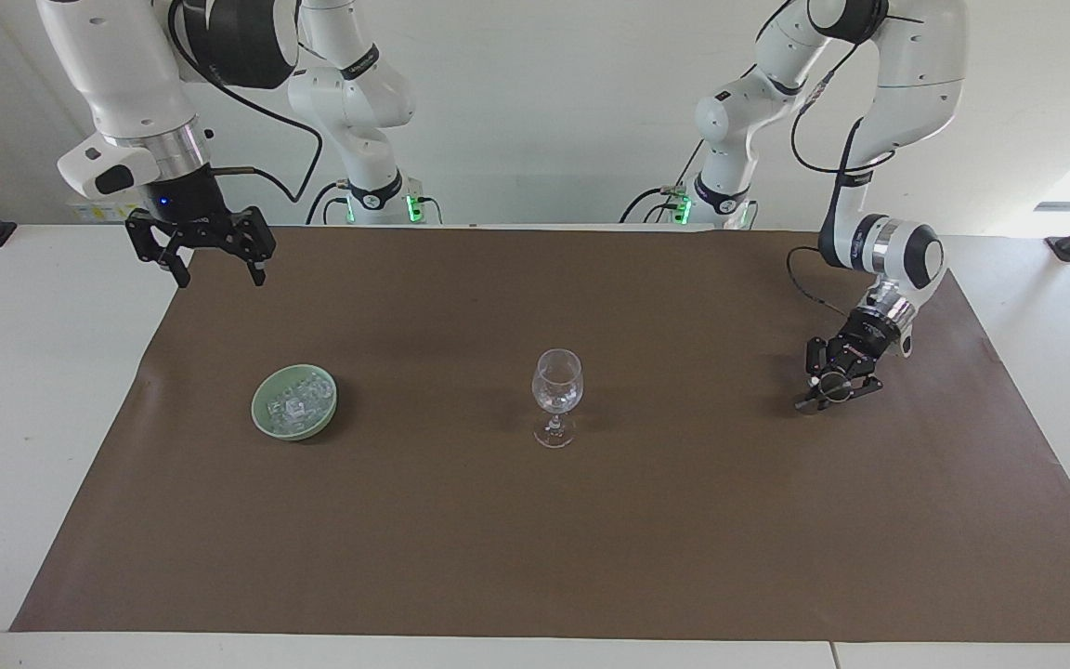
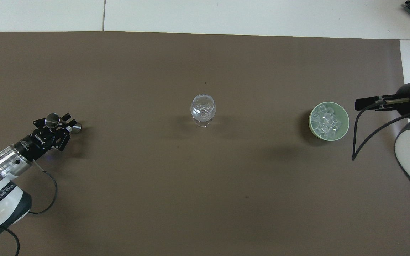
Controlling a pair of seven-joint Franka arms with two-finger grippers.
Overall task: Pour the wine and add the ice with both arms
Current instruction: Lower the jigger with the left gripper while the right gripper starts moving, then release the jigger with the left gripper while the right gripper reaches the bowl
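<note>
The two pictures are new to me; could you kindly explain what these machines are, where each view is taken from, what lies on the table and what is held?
These are two white jointed robot arms, each ending in a black two-fingered tool. One picture looks from across the table toward the robots; the other looks steeply down from above their end. A brown paper sheet covers the white table. On it stand a clear stemmed wine glass in the middle and, toward the right arm's end, a pale green round bowl of small clear ice cubes. The left tool, low over the sheet at the left arm's end, grips a small silver metal measuring cup, tilted sideways. The right tool hangs open and empty over the sheet's right edge.
</note>
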